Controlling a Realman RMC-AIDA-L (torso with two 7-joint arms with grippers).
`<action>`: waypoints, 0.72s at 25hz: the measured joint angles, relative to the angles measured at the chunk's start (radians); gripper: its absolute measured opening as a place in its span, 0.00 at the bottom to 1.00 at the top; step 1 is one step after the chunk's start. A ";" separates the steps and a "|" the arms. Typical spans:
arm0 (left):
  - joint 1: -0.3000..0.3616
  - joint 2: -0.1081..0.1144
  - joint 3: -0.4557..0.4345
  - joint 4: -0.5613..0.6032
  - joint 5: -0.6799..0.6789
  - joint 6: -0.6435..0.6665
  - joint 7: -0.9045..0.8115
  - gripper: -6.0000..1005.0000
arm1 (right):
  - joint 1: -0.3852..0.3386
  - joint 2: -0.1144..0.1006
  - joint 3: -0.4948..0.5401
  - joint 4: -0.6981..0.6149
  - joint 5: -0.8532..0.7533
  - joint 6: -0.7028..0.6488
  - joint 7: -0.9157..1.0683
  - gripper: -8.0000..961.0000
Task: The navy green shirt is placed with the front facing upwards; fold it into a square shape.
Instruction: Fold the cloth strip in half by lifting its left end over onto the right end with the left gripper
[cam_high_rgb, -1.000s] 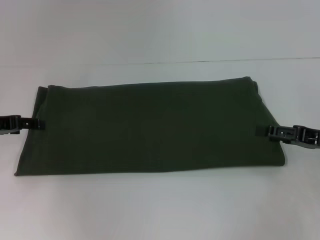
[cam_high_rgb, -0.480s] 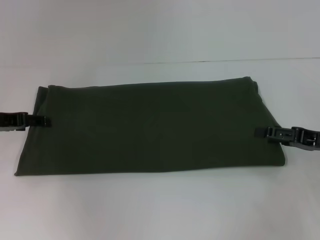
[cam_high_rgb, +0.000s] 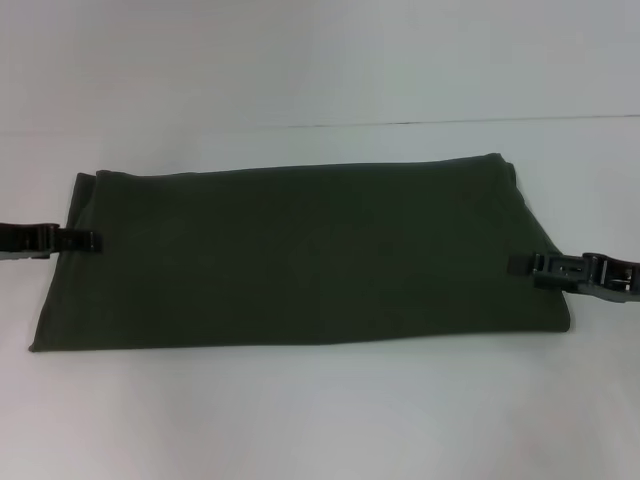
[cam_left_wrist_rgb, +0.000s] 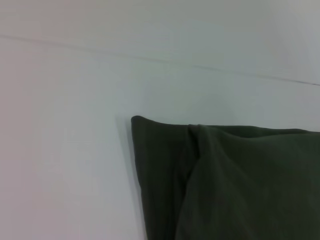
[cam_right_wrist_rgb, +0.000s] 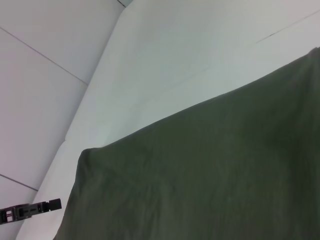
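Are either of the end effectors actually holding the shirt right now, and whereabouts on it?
It cannot be told. The left end effector and right end effector each sit at a side edge of the shirt.

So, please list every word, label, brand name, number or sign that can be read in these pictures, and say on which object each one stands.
None can be read.
The navy green shirt lies folded into a long band and shows only plain green cloth in all three views: no lettering, no label.
The left gripper and the right gripper, at the band's two short ends, show no legible marking.
The white table bears no text.
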 joint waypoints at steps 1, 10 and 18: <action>0.000 0.000 0.000 -0.004 0.000 -0.002 0.000 0.86 | 0.000 0.000 0.000 -0.002 0.000 0.000 0.000 0.89; -0.003 -0.006 0.003 -0.025 0.000 -0.026 0.004 0.86 | 0.003 0.002 -0.003 -0.001 0.000 0.006 -0.003 0.89; 0.000 -0.014 0.042 -0.029 -0.001 -0.056 -0.001 0.86 | 0.004 0.010 -0.004 -0.005 0.000 0.007 -0.008 0.89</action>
